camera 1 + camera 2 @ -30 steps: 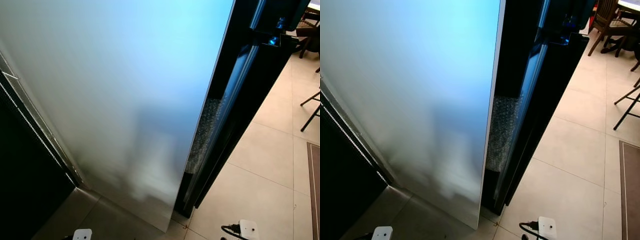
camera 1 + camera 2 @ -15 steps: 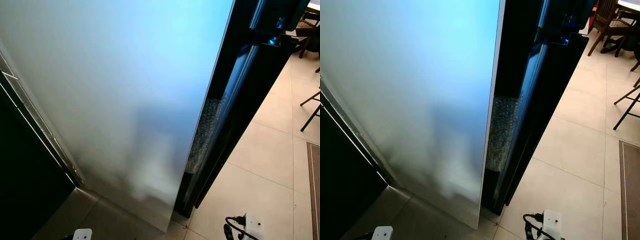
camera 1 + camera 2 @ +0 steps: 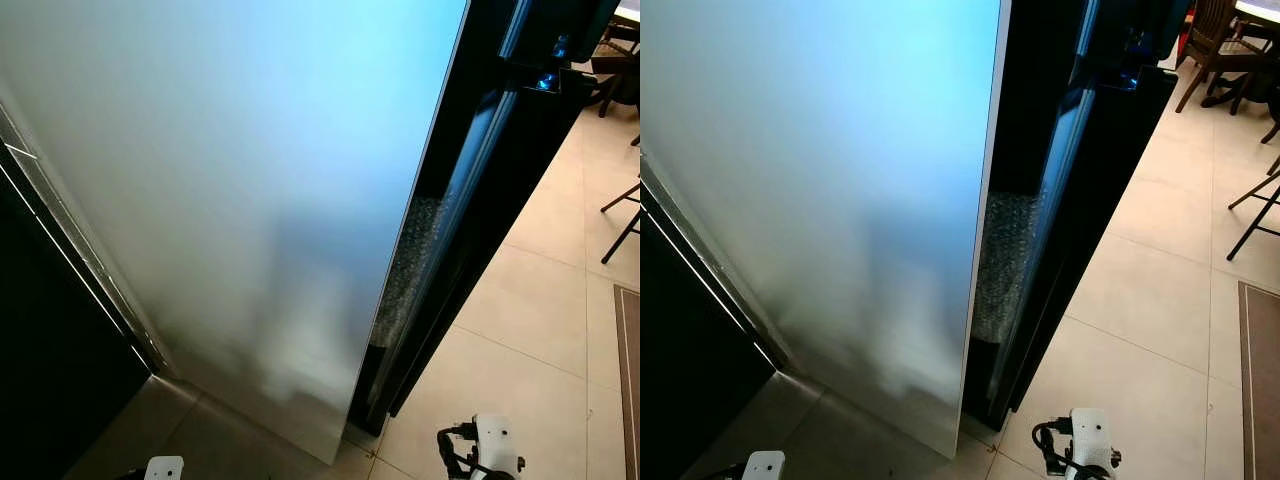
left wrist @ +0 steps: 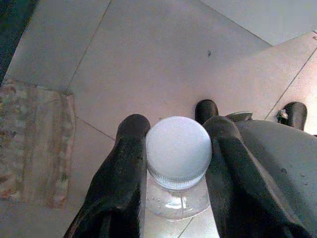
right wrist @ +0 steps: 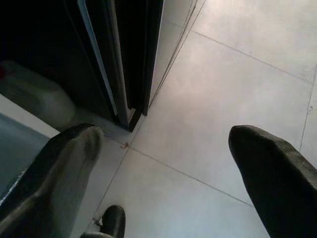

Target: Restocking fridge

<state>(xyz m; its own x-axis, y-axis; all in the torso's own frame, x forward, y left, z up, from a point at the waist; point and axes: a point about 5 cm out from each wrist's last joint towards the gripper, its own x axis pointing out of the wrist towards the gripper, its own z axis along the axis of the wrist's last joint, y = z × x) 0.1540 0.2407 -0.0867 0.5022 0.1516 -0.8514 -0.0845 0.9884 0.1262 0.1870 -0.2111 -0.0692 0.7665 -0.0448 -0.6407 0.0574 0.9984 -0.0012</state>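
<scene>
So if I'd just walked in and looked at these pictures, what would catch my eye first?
Probably the big frosted fridge door, glowing pale blue right in front of the robot, standing ajar beside the dark cabinet. Next, the left wrist view: the left gripper is shut on a clear bottle with a white cap, held above the tiled floor. The right gripper hangs open over the tiles near the door's foot.

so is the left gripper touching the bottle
Touching. The left wrist view shows the left gripper with both fingers pressed against the bottle just under its white cap.
</scene>
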